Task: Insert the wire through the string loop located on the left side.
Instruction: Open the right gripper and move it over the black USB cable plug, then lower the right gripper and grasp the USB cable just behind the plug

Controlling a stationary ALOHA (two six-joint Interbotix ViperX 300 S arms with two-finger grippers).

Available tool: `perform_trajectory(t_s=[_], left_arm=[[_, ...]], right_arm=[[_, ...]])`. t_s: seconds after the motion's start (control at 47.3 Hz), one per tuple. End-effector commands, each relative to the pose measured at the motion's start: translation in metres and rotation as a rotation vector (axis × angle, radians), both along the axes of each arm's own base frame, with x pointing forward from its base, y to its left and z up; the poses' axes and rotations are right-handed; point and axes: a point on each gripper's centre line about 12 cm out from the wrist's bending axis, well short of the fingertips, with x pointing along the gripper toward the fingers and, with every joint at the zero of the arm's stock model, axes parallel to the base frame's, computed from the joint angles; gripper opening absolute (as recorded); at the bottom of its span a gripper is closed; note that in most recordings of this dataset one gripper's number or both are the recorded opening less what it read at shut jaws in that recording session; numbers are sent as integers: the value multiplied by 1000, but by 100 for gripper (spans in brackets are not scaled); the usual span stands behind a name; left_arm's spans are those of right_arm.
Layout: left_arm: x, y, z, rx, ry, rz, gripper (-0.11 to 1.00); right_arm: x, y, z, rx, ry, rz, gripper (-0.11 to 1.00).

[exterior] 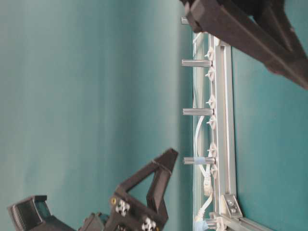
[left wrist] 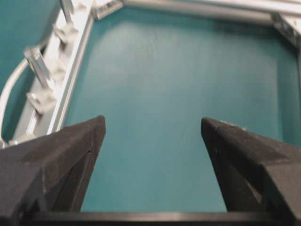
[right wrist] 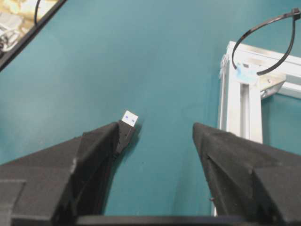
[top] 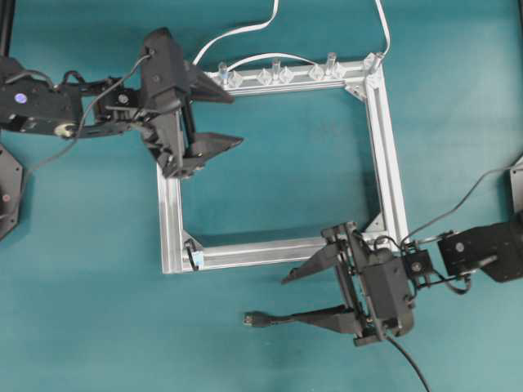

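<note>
The wire lies on the teal table in front of the silver frame, its dark plug pointing left. In the right wrist view the plug pokes out beside one of the fingers of my right gripper. That gripper is open, and the wire runs under its front finger. The string loop is a thin dark ring standing at the frame's front left corner, left of the gripper. My left gripper hangs open and empty over the frame's back left corner.
Clear clips and upright posts line the frame's back rail. White cables loop behind it. The frame's right rail runs just above my right arm. Bare teal table lies inside the frame and to the left of the plug.
</note>
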Motion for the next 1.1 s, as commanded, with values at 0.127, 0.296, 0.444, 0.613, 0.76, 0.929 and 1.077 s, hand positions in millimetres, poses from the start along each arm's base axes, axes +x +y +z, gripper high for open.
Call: perform_trajectory(t_s=[0.127, 0.296, 0.444, 0.613, 0.76, 0.929, 1.077], left_arm=[[-5, -3, 14, 10, -28, -10, 86], [-6, -4, 11, 8, -17, -10, 86], [-6, -4, 11, 7, -16, -10, 86], [-6, -4, 10, 7, -14, -10, 86], [-7, -4, 9, 7, -11, -10, 86], [-7, -4, 9, 5, -12, -10, 86], [-7, -4, 9, 5, -12, -10, 86]], right_arm=[[15, 14, -3, 5, 12, 12, 73], [20, 19, -18, -12, 75, 23, 73], [23, 22, -23, -10, 96, 18, 73], [24, 25, -29, -7, 108, 15, 73], [24, 26, -32, -8, 116, 14, 73], [22, 26, -35, -12, 129, 16, 73], [21, 26, -37, -15, 138, 16, 73]])
